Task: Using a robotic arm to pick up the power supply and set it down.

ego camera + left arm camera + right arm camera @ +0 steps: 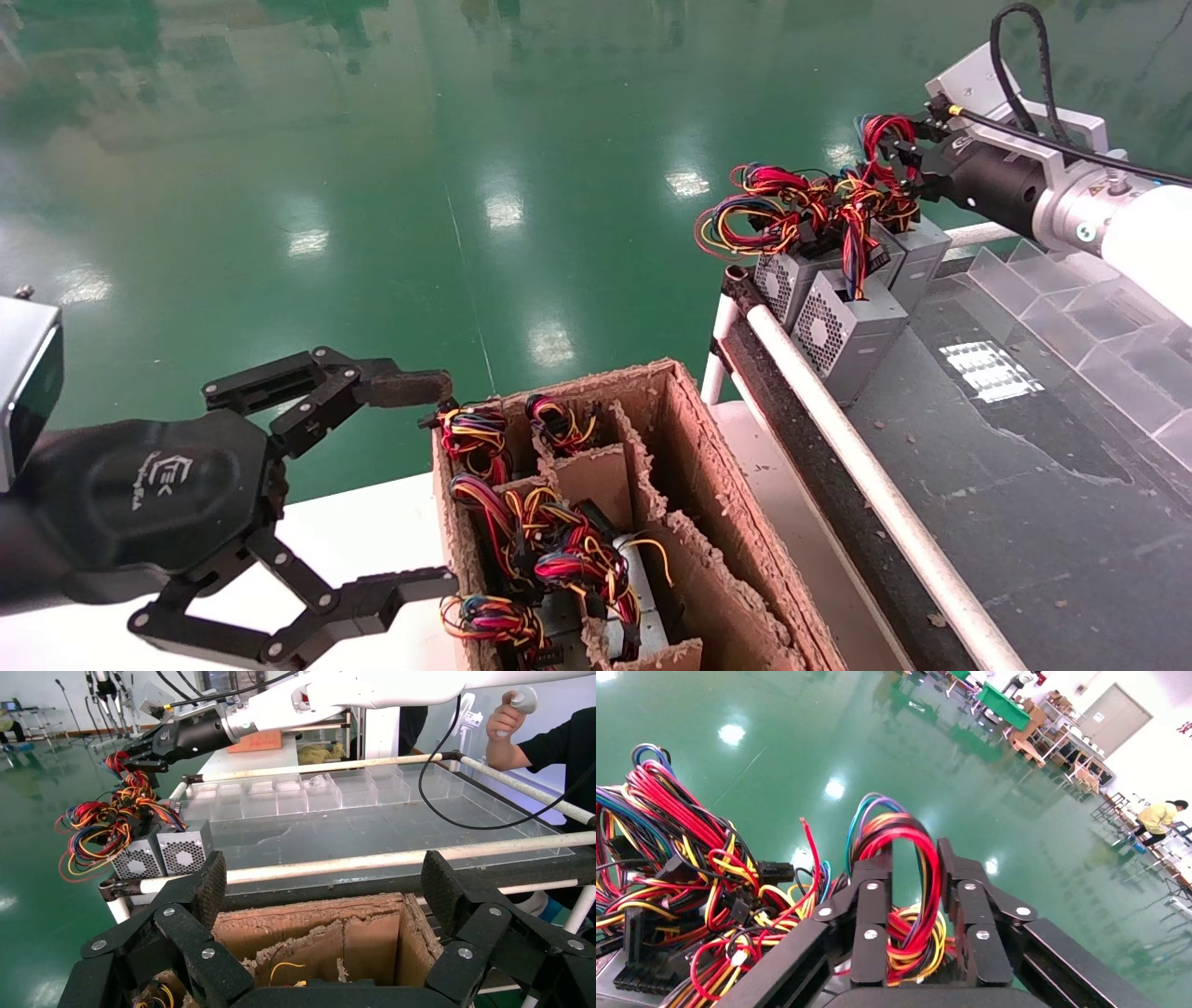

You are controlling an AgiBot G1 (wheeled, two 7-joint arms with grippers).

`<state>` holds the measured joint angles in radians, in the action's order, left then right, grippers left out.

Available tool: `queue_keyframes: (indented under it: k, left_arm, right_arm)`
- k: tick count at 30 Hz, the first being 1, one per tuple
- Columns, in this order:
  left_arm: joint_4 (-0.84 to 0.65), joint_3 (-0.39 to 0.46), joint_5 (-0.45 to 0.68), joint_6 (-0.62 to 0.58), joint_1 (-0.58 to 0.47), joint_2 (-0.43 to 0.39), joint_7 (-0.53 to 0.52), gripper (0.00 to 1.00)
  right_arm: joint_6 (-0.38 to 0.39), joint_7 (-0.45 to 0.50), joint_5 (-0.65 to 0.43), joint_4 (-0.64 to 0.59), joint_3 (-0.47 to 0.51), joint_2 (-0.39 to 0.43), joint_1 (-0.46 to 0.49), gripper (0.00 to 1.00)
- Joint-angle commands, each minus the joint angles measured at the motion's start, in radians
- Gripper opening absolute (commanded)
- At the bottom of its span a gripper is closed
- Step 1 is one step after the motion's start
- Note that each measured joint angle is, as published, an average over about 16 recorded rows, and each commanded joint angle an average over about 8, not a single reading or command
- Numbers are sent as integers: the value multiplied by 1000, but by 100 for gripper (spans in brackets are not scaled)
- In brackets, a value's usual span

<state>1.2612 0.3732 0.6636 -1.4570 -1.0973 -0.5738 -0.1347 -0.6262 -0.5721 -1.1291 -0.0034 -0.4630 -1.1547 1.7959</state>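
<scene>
Right pincer (pixel 901 160) is nearly closed on a loop of red and yellow wires (pixel 905 881) rising from the power supply (pixel 917 256), which sits just below it on the dark table (pixel 1024 485) beside two more grey boxes (pixel 829 312). Left pincer (pixel 410 485) hangs wide open, gripping nothing, just beside a partitioned cardboard box (pixel 736 550) whose near compartments hold wired units (pixel 559 559); the far compartments look bare.
</scene>
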Motion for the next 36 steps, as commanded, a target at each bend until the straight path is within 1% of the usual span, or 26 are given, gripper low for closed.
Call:
queue_keyframes:
  k: [1, 13, 20, 23, 27, 36]
  left_arm:
    - [0, 0, 0, 0, 0, 0, 0, 100]
    - [0, 0, 0, 0, 0, 0, 0, 100]
    - [0, 0, 0, 0, 0, 0, 0, 100]
    - [0, 0, 0, 0, 0, 0, 0, 100]
    - [0, 0, 0, 0, 0, 0, 0, 100]
    - [0, 0, 0, 0, 0, 0, 0, 100]
  right_arm:
    - [0, 1, 0, -1, 0, 2, 0, 100]
    - [-52, 67, 22, -5, 15, 33, 27, 100]
    - [-139, 144, 79, 5, 55, 62, 71, 100]
    - [-173, 169, 99, 15, 67, 74, 75, 100]
    - [-215, 201, 120, 63, 78, 96, 50, 100]
    - [-315, 287, 163, 251, 94, 165, -68, 100]
